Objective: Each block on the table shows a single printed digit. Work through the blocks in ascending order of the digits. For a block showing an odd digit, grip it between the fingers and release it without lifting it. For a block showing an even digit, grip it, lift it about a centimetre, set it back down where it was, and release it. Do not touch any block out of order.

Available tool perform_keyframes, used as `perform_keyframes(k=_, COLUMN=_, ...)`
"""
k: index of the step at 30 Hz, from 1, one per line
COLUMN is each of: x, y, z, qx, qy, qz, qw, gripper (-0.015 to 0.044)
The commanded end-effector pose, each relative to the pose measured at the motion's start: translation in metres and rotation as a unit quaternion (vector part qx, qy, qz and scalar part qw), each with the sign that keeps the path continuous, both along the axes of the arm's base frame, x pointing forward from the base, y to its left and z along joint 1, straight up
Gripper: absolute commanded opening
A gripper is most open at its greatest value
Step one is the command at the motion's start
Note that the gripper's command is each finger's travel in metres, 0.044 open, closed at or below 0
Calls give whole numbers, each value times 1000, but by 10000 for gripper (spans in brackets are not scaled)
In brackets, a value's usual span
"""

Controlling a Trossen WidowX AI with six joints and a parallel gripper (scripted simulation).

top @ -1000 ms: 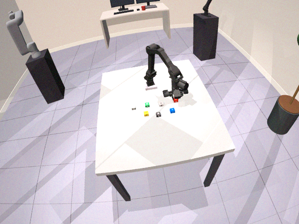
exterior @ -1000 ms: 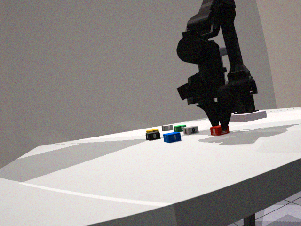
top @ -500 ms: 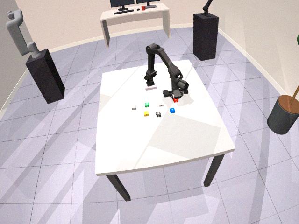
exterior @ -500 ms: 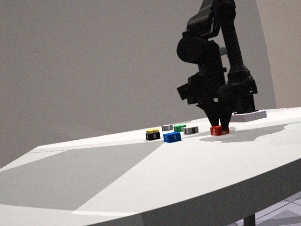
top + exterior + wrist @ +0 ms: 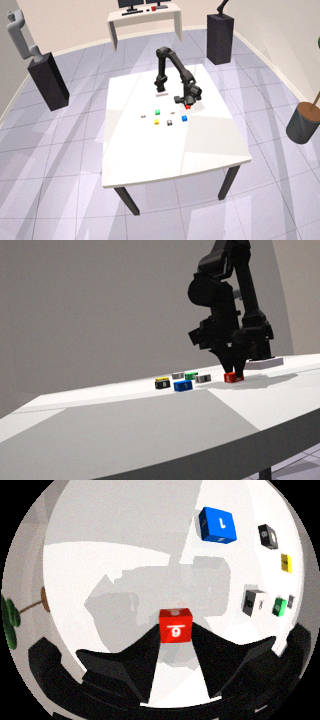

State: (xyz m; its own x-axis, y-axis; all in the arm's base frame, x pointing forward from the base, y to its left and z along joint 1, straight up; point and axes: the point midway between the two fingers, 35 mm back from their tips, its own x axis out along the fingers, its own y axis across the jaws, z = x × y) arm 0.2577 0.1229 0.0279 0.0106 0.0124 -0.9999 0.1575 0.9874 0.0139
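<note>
My gripper (image 5: 187,105) (image 5: 234,374) (image 5: 175,626) is shut on the red block (image 5: 188,107) (image 5: 229,378) (image 5: 175,635), one finger on each side. The block rests on the table. Its digit has a bar and looks like a 6 or 9; I cannot tell which. A blue block (image 5: 184,118) (image 5: 183,386) (image 5: 217,526) shows 1. A black block (image 5: 169,122) (image 5: 162,384) (image 5: 268,536) shows 8. A grey block (image 5: 143,116) (image 5: 177,375) shows 2. A white block (image 5: 172,112) (image 5: 203,378) (image 5: 255,603), a green block (image 5: 157,112) (image 5: 191,376) (image 5: 279,607) and a yellow block (image 5: 156,121) (image 5: 162,378) (image 5: 286,563) have digits too small to read surely.
The white table (image 5: 144,155) (image 5: 129,433) carries the arm's pale base plate (image 5: 161,94) (image 5: 266,364) behind the blocks. The white block is the red block's neighbour on one side, and the blue block lies nearer the table's front. The other blocks stand farther along.
</note>
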Motion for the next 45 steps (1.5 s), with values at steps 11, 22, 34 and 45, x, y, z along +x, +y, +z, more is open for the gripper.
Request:
perform_keyframes(k=11, x=2, y=0, z=12, qx=1, qy=-7, qz=-3, qw=1000, gripper=120)
perform_keyframes(k=22, x=2, y=0, z=4, qx=1, qy=-7, qz=-3, qw=1000, gripper=120)
perform_keyframes(k=34, x=2, y=0, z=-3, qx=1, qy=-7, qz=-3, qw=1000, gripper=120)
perform_keyframes(k=45, x=2, y=0, z=-3, qx=1, qy=-7, qz=-3, qw=1000, gripper=330)
